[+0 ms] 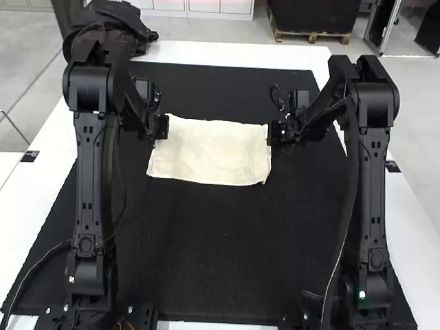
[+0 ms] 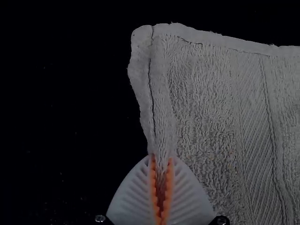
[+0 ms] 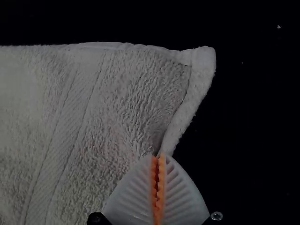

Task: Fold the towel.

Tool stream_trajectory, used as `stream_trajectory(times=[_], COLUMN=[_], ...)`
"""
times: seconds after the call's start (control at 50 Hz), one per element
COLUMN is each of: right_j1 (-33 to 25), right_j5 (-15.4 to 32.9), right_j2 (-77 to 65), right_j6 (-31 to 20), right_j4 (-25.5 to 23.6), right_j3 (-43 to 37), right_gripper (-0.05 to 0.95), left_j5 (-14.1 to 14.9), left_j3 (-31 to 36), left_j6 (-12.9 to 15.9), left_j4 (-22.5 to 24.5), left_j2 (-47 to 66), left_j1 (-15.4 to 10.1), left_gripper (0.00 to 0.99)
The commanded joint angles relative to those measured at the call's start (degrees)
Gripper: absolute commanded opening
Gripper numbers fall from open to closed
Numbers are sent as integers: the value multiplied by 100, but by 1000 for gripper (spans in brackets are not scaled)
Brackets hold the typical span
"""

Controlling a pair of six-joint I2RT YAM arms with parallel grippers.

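Between the two arms on the dark mat lies the cream towel (image 1: 210, 152), a flat rectangle wider than it is deep. At its left edge, above the middle, is my left gripper (image 1: 163, 126); my right gripper (image 1: 270, 133) is at its right edge. In the left wrist view, my left gripper (image 2: 161, 161) is shut with the towel's (image 2: 206, 103) pinched side edge between its orange pads. The right wrist view has my right gripper (image 3: 158, 157) shut on the side edge of the towel (image 3: 126, 93), a little way from a corner.
A black mat (image 1: 213, 254) covers most of the white table (image 1: 412, 227). At the back left, a dark bag (image 1: 113, 20) sits by the table's edge. A cable (image 1: 278, 97) loops up near the right gripper.
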Motion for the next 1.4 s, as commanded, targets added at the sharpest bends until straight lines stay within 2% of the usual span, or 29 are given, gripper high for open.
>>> stream_trajectory(times=[0.0, 0.12, 0.52, 0.9, 1.38], right_j1=[-179, -179, -162, -179, -302], right_j5=[-116, -213, -415, -547, -679], right_j2=[-442, -583, -1049, -1321, -1760], right_j6=[180, 259, 338, 373, 373], right_j4=[33, 33, -3, -47, -91], right_j3=[-75, -101, -391, -787, -1050], right_gripper=[-25, -25, -25, -23, -23], left_j5=[28, 169, 309, 318, 379], left_j3=[52, 8, -625, -1169, -1556], left_j6=[77, 68, 77, 112, 156], left_j4=[23, -82, -73, 103, 85], left_j2=[-386, -536, -922, -1467, -2039], left_j1=[169, 169, 169, 169, 222], left_gripper=[26, 26, 26, 26, 26])
